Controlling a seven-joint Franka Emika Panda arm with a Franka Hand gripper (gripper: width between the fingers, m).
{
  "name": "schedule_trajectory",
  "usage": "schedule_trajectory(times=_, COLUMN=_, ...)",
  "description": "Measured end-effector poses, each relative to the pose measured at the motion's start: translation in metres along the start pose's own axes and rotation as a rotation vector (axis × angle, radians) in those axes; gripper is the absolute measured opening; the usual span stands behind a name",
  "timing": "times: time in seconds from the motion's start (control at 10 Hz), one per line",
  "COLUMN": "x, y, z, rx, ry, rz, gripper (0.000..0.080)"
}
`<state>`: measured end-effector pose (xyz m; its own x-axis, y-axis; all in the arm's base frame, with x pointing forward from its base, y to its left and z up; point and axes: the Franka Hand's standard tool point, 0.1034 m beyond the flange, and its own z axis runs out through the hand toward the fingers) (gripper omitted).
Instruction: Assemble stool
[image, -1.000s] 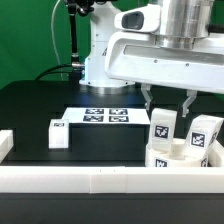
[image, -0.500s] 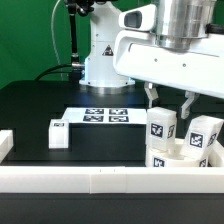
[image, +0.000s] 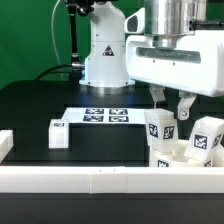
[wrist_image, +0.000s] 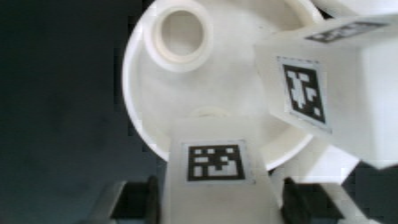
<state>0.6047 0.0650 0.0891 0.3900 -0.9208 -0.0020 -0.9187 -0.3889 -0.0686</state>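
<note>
The round white seat (image: 172, 160) lies at the exterior view's right behind the front rail. It fills the wrist view (wrist_image: 178, 95) with an open hole (wrist_image: 183, 35). Two tagged white legs stand on it: one (image: 160, 127) between my fingers, also in the wrist view (wrist_image: 217, 160), and one (image: 207, 136) to its right, in the wrist view (wrist_image: 329, 85). My gripper (image: 171, 108) comes down over the first leg, jaws against its two sides, shown in the wrist view (wrist_image: 222, 202). A third leg (image: 57, 132) lies apart on the black table at the left.
The marker board (image: 103, 116) lies flat behind the loose leg. A long white rail (image: 100, 180) runs along the front, with a short white piece (image: 5, 143) at the left. The robot base (image: 100, 55) stands at the back.
My hand has turned and shifted to the exterior view's right. The leg in my jaws has turned with it and now looks slightly tilted.
</note>
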Motion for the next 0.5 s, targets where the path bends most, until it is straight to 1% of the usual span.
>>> schedule_trajectory(times=0.4, x=-0.0038, y=-0.0017, z=0.0000, rx=0.009, ry=-0.017, rz=0.190, gripper=0.0331)
schedule_trajectory(times=0.5, x=-0.0038, y=-0.0028, z=0.0002, rx=0.027, ry=-0.039, rz=0.326, gripper=0.0331)
